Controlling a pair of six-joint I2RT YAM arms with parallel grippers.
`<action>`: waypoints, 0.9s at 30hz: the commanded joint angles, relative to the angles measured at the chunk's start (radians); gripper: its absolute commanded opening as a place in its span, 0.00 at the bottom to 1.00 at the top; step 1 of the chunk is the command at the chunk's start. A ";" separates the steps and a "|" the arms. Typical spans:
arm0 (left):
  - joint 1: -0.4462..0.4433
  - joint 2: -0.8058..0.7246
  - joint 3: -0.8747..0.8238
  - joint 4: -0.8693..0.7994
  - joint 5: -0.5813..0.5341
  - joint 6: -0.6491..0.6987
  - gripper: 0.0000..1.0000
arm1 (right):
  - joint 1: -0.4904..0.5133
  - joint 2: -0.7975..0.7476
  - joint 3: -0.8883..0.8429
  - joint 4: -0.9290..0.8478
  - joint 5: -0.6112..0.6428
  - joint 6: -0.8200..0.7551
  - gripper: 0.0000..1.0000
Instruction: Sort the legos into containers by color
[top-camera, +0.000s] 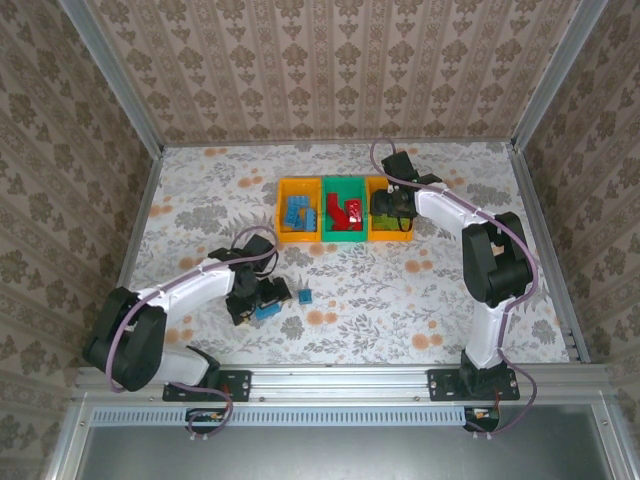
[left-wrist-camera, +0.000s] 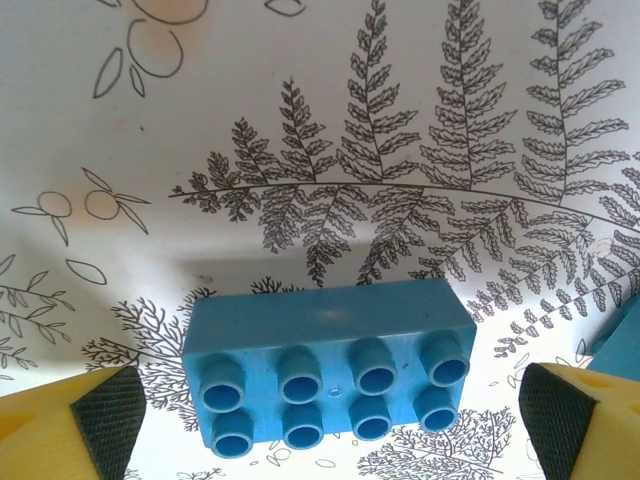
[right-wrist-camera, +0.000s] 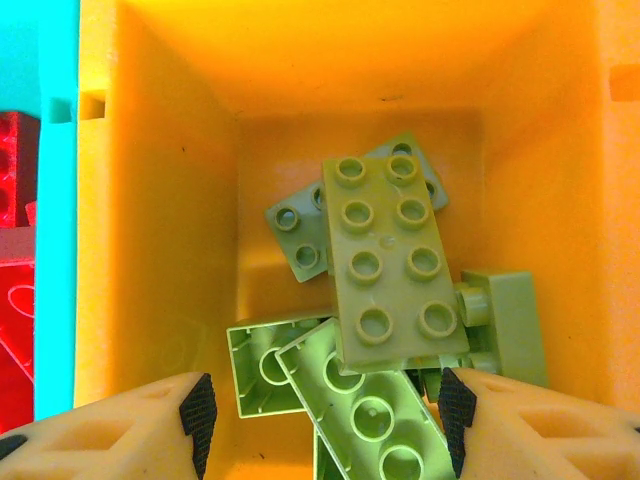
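The blue brick (left-wrist-camera: 330, 385) lies flat on the table (top-camera: 200, 200), towards its near-left corner, studs facing my wrist camera. My left gripper (left-wrist-camera: 330, 420) straddles it with the fingers spread wide, one dark pad (left-wrist-camera: 105, 420) off each short end and neither touching. I judge this to be the pick step for blue: lower a little, close on the short ends, lift, and carry it to the left orange bin (top-camera: 281, 210), where the other blues lie. A second blue brick (top-camera: 305, 296) sits just beside it, towards the table's middle, so I should close squarely and not nudge that one.

My right gripper (right-wrist-camera: 325, 415) hangs spread over the right orange bin (right-wrist-camera: 170, 200) at the far middle of the table. It seems to pinch nothing, though the view is tight. Light green bricks (right-wrist-camera: 390, 265) are heaped inside, and red bricks (top-camera: 345, 212) fill the green bin (top-camera: 343, 181) between.

The bricks are hard, glossy plastic with round hollow studs and crisp edges. The bins are smooth-walled, and the table has a flat fern print.
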 joint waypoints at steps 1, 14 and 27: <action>-0.006 0.009 -0.004 -0.005 -0.032 -0.040 0.98 | -0.005 -0.023 -0.012 -0.002 -0.001 0.004 0.65; -0.013 0.062 0.062 -0.072 -0.117 0.010 0.92 | -0.004 -0.038 -0.060 0.017 0.016 0.004 0.69; -0.023 0.059 0.071 -0.060 -0.119 0.024 0.92 | -0.004 -0.048 -0.060 0.017 0.009 -0.001 0.77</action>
